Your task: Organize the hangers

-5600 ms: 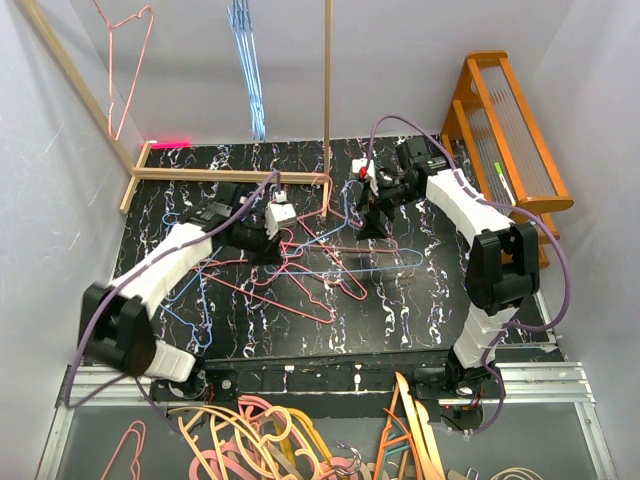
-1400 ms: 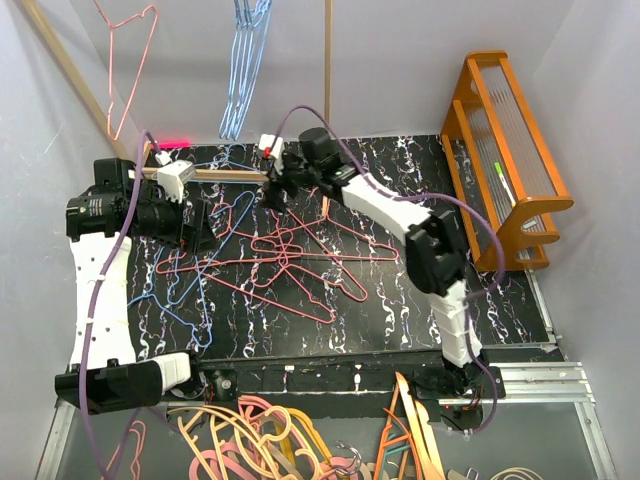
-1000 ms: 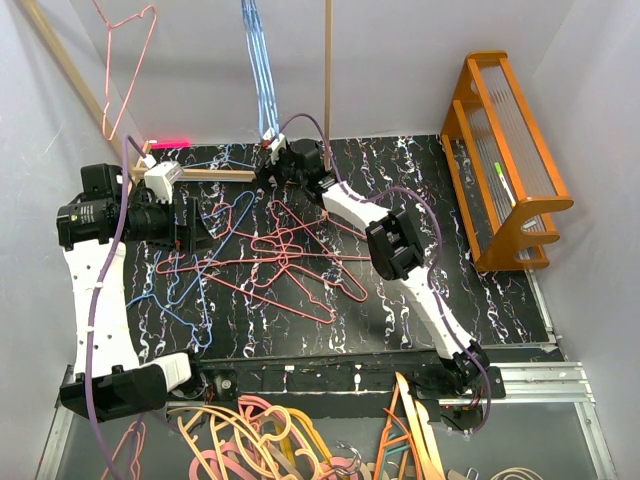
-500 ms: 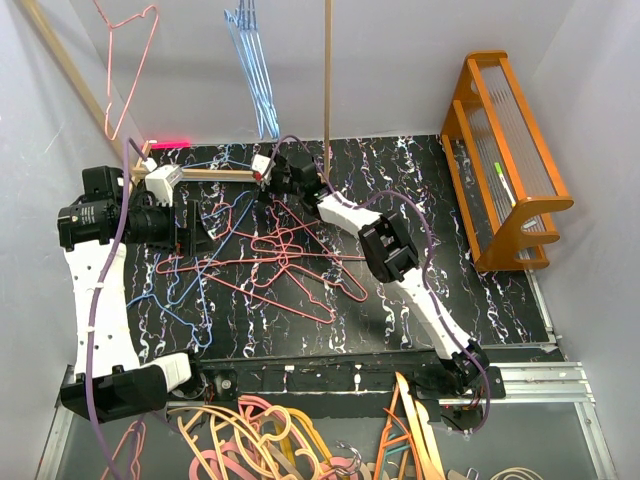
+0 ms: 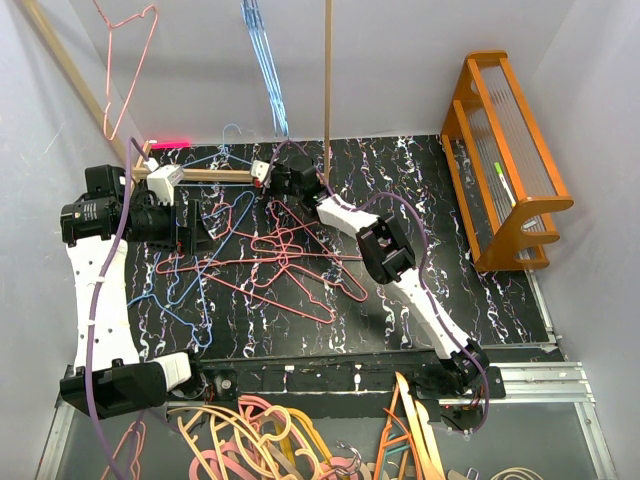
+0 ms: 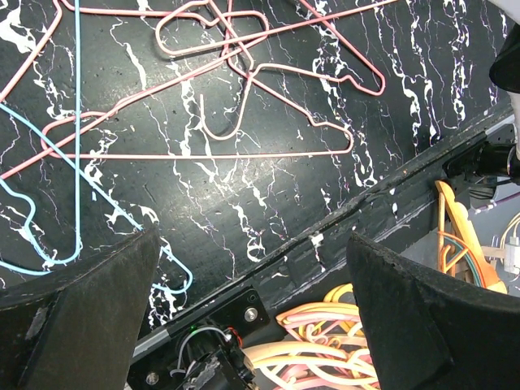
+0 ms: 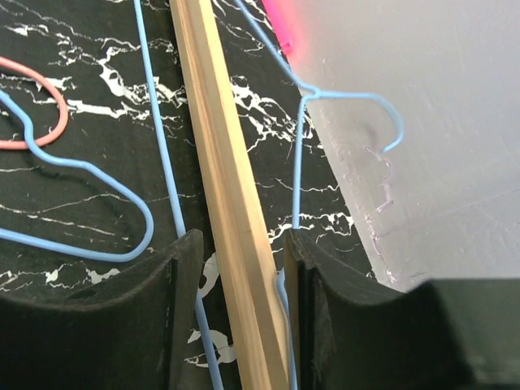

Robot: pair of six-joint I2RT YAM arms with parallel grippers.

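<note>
Right wrist view puts the right gripper (image 7: 244, 244) astride the wooden rail (image 7: 213, 146) at the back edge of the desk (image 7: 97, 81), its jaws drawn in to a narrow gap. Besides the rail, that gap holds one shoulder wire of a light blue hanger (image 7: 297, 179), lying between the rail and the wall-side finger (image 7: 349, 325). Whether the pads already bite on it cannot be told.

The wire runs straight away from the jaws, nearly parallel to the rail, up to the neck, where the hook (image 7: 388, 122) curls against the back wall (image 7: 431, 187). Another blue wire (image 7: 158, 146) passes on the rail's far side; whether it belongs to the same hanger is unclear.

The wire lies across the closing direction, which suits a pinch, but the rail shares the gap and would probably be clamped with it.

Left wrist view shows the left gripper (image 6: 252, 240) spread wide and empty above the pink hangers (image 6: 244, 122), well apart from the rail. The right arm is clearly nearer the blue hanger, the left nearer the loose heap (image 5: 290, 250).
</note>
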